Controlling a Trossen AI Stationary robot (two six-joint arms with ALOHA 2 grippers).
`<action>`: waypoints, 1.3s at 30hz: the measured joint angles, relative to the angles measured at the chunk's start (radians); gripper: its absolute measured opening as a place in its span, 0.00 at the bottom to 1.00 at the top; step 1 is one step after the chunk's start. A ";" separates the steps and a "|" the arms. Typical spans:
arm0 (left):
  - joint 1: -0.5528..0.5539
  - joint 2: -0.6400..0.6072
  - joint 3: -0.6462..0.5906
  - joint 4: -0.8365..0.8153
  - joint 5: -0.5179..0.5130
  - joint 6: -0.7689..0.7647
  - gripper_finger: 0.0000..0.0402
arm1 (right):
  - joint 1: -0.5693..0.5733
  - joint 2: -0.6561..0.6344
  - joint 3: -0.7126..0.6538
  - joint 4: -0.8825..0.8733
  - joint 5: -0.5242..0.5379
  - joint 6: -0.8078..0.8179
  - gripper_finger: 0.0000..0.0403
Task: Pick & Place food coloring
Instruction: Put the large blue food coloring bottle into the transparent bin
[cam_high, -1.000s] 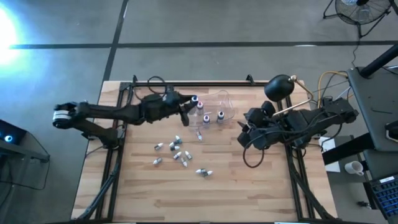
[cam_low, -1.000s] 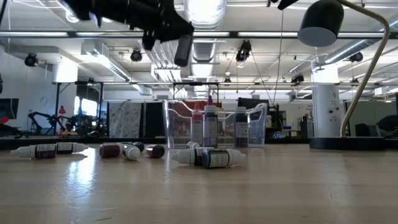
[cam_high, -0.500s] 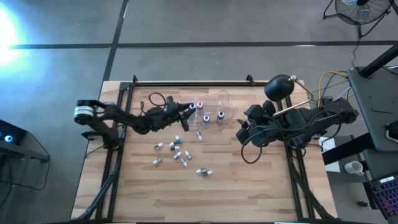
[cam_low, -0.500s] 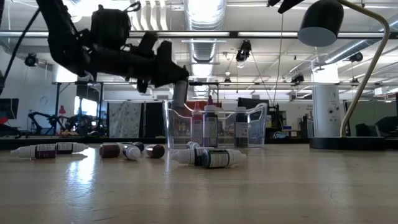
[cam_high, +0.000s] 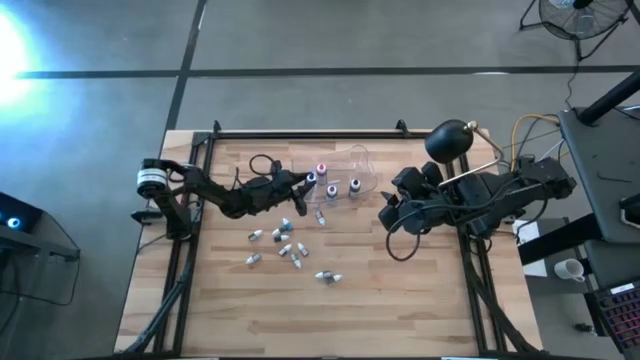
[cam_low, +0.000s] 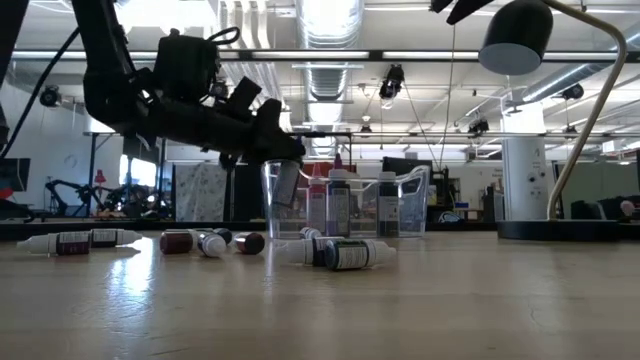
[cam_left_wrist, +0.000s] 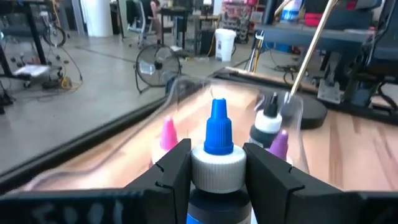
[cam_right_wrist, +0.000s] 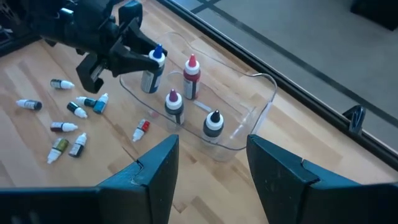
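Four bottles in the tub: a blue-capped bottle (cam_right_wrist: 151, 70) that I'm holding, plus a red one (cam_right_wrist: 191, 77), a purple-capped one (cam_right_wrist: 173, 106) and a black-capped one (cam_right_wrist: 213, 124), all standing upright.
Tub: clear plastic tub (cam_right_wrist: 249, 112), sitting toward the far middle of the worktop (cam_high: 400, 290).
Left jaws: my left gripper (cam_left_wrist: 216, 165) is at the tub's left end, fingers (cam_left_wrist: 173, 169) pinching the blue-capped bottle just under its white collar, one on each side. Bottle is upright and down inside the tub.
Loose bottles: a bunch of food coloring bottles (cam_high: 285, 248) lying on their sides on the worktop, nearer than the tub, scattered in a loose cluster. One white-capped red one (cam_right_wrist: 141, 129) lies just beside the tub's near wall.
Right jaws: my right gripper (cam_right_wrist: 205, 168) is parked to the right of the tub, part open with nothing between them, pointed at the tub.
Other stuff: black desk lamp (cam_high: 449, 141) at the far right of the worktop.
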 joint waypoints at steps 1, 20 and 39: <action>-0.001 0.002 0.000 -0.003 0.000 -0.005 0.27 | 0.000 0.000 0.000 0.000 0.000 -0.001 0.45; -0.016 -0.114 -0.063 -0.159 0.036 -0.108 0.28 | -0.012 0.000 0.000 -0.024 0.000 -0.047 0.45; -0.015 -0.216 -0.070 -0.335 0.140 -0.124 0.28 | -0.052 0.001 -0.006 -0.029 0.002 -0.100 0.45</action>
